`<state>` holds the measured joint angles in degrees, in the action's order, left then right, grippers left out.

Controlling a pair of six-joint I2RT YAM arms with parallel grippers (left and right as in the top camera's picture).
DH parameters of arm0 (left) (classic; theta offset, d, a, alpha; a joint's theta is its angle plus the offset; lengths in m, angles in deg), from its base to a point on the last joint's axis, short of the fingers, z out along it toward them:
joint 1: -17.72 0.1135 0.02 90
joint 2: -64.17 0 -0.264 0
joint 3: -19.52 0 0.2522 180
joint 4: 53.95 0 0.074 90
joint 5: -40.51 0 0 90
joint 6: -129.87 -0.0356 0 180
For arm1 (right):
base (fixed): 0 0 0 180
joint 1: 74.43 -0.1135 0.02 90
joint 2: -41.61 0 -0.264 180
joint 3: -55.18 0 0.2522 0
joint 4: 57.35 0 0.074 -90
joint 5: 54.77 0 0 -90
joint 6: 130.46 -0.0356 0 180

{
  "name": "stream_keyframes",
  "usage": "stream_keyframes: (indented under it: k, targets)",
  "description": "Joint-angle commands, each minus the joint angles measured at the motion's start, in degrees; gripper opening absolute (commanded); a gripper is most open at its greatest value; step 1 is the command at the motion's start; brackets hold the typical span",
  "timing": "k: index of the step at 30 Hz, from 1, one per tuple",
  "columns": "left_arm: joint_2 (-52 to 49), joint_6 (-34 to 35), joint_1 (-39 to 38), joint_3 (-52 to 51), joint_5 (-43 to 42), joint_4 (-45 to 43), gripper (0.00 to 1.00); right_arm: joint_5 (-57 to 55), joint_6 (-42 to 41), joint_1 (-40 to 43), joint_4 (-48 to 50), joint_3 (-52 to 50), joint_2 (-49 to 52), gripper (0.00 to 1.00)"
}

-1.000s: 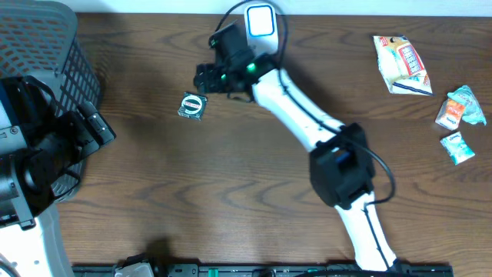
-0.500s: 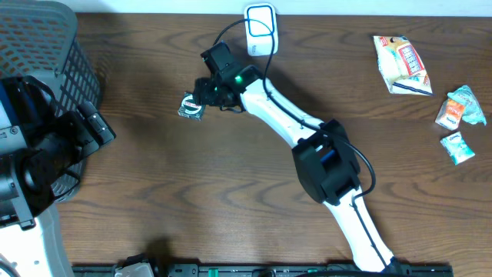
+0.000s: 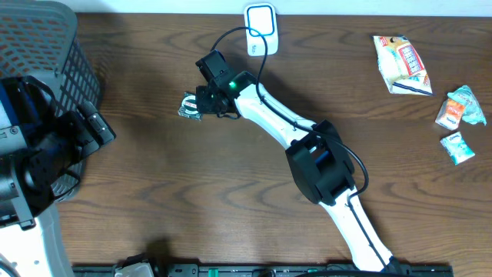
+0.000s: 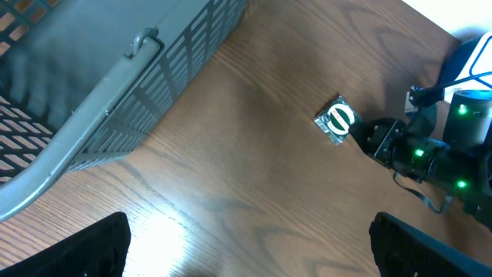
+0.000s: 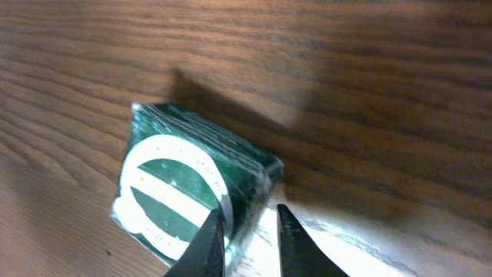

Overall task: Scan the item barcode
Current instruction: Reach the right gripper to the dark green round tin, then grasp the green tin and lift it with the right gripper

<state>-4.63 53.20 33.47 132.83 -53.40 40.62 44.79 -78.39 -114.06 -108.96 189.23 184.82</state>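
Overhead view: evenly lit, sharp. Wrist views: pale glare lay on the table (image 4: 181, 223); right wrist close-up was soft, shadowed top-right.

Right arm stretching far forward, right gripper (image 5: 250, 231) pinching with fingers nearly together, left gripper (image 4: 250, 229) hanging spread wide

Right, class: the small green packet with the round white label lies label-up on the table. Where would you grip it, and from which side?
Probably by its thin side edge, coming in low from the side facing the right gripper. The green packet lies label up, so its broad face gives two fingers nothing to pinch, while the edge fits between them. The jaws stand narrow about that edge.
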Motion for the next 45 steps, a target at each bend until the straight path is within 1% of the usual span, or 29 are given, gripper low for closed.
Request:
stream_keyframes:
  k: [1,3,8,13,15,16,17,18,20,22,24,26,27,28,30,34,38,39,42,43,44,45]
  targets:
    - [-0.02,0.09,0.31,-0.5,0.52,0.13,0.98,-7.19,0.28,0.11,-5.14,-0.07,0.59,0.1]
    - [-0.02,0.09,0.31,-0.5,0.52,0.13,0.98,-7.52,0.28,1.14,-8.76,0.07,0.57,0.01]
    - [-0.02,0.09,0.31,-0.5,0.52,0.13,0.98,-9.25,1.11,4.81,-19.3,0.94,-1.49,0.01]
    - [-0.02,0.09,0.31,-0.5,0.52,0.13,0.98,-12.66,5.35,7.89,-28.13,1.01,-6.91,0.01]
    - [-0.02,0.09,0.31,-0.5,0.52,0.13,0.98,-12.02,7.72,8.52,-29.81,1.01,-9.38,0.01]
    - [-0.02,0.09,0.31,-0.5,0.52,0.13,0.98,-11.28,9.4,8.59,-30.05,1.01,-10.64,0.04]
    - [-0.02,0.09,0.31,-0.5,0.52,0.13,0.98,-10.71,10.71,8.59,-30.03,1.01,-11.56,0.07]
    - [-0.02,0.09,0.31,-0.5,0.52,0.13,0.98,-9.94,11.78,8.31,-29.49,1.01,-12.98,0.15]
    - [-0.02,0.09,0.31,-0.5,0.52,0.13,0.98,-9.33,12.52,7.52,-27.61,1.01,-13.64,0.26]
    - [-0.02,0.09,0.31,-0.5,0.52,0.13,0.98,-8.48,12.5,6.38,-25.22,0.98,-13.53,0.48]
    - [-0.02,0.09,0.31,-0.5,0.52,0.13,0.98,-7.98,12.15,4.98,-23.04,0.96,-12.72,0.62]
    - [-0.02,0.09,0.31,-0.5,0.52,0.13,0.98,-8.0,10.6,3.34,-20.48,0.87,-11.58,0.83]
    - [-0.02,0.09,0.31,-0.5,0.52,0.13,0.98,-8.24,9.77,2.4,-18.75,0.87,-10.75,0.89]
    - [-0.02,0.09,0.31,-0.5,0.52,0.13,0.98,-8.59,8.61,1.51,-17.29,0.87,-9.92,0.93]
    - [-0.02,0.09,0.31,-0.5,0.52,0.13,0.97,-9.64,5.77,0.33,-15.87,0.87,-8.33,0.99]
    - [-0.02,0.09,0.31,-0.5,0.52,0.13,0.98,-12.15,-1.42,-1.14,-15.56,0.87,-4.81,0.99]
    - [-0.02,0.09,0.31,-0.5,0.52,0.13,0.98,-12.41,-2.34,-1.46,-15.06,0.87,-2.32,0.99]
    - [-0.02,0.09,0.31,-0.5,0.52,0.13,0.98,-12.44,-2.32,-1.49,-15.06,0.87,-1.9,0.98]
    - [-0.02,0.09,0.31,-0.5,0.52,0.13,0.98,-13.11,-2.32,-1.51,-15.32,0.85,-0.74,0.87]
    - [-0.02,0.09,0.31,-0.5,0.52,0.13,0.98,-13.53,-2.32,-1.49,-15.58,0.85,-0.68,0.81]
    - [-0.02,0.09,0.31,-0.5,0.52,0.13,0.98,-14.03,-2.34,-1.44,-15.82,0.83,-0.37,0.72]
    - [-0.02,0.09,0.31,-0.5,0.52,0.13,0.98,-14.4,-2.36,-1.38,-15.98,0.83,-0.26,0.64]
